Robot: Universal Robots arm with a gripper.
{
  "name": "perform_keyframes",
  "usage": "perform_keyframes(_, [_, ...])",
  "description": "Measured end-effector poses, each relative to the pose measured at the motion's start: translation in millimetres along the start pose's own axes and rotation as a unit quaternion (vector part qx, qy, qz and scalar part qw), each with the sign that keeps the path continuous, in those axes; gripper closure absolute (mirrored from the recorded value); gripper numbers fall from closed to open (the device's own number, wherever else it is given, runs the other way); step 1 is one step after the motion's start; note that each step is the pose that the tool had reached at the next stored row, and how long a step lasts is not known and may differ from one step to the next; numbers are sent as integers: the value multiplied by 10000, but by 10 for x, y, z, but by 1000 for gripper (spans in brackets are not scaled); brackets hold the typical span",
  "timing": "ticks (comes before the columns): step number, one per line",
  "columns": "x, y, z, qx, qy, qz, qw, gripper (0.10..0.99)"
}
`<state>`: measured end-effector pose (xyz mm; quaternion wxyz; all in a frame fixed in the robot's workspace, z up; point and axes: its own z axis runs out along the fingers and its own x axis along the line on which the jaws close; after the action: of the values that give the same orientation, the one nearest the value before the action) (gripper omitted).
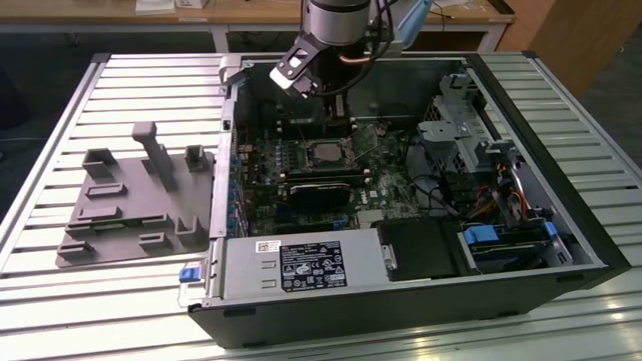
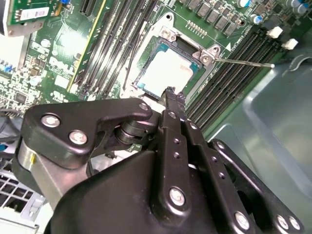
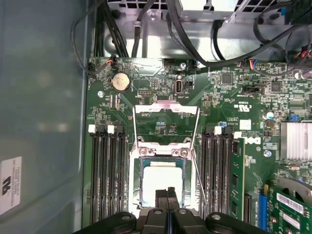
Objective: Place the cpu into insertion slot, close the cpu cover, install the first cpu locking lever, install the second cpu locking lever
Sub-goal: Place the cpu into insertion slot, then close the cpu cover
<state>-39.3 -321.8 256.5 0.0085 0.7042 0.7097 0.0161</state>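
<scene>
A slatted metal surface (image 1: pixel 101 301) carries an open computer case (image 1: pixel 351 320) lying on its side, with wooden tables in the background along the top of the exterior view. On the exterior view's left, a grey moulded fixture (image 1: pixel 131 218) lies on the slats beside the case. From the upper middle of that view the arm (image 1: pixel 336 22) reaches down into the case, over the green motherboard (image 1: pixel 261 162).

In both wrist views the gripper (image 3: pixel 168 191) (image 2: pixel 170 93) has its 2 black fingers pressed together, with nothing between them. Its tip hangs just over one edge of the cpu (image 3: pixel 161 176) (image 2: pixel 165 70). I cannot tell whether it touches the chip.

The cpu lies flat inside the insertion slot (image 3: pixel 138 183), its pale metal face up. The cpu cover (image 3: pixel 165 108) is swung open, away from the chip and on the far side from the gripper, and the green board shows through its cut-out centre. A thin metal lever rod (image 2: pixel 243 62) runs out from a corner of the slot, unlatched. Rows of long black memory slots (image 3: pixel 105 175) flank the slot on both sides, and a round coin battery (image 3: pixel 121 82) sits beyond the open cover.
</scene>
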Motion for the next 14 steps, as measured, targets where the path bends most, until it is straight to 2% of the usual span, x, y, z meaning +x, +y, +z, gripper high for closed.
perform_keyframes(2, [0, 1, -21, 0, -9, 0, 10000, 980])
perform_keyframes(14, [0, 1, -21, 0, -28, -1, 10000, 980])
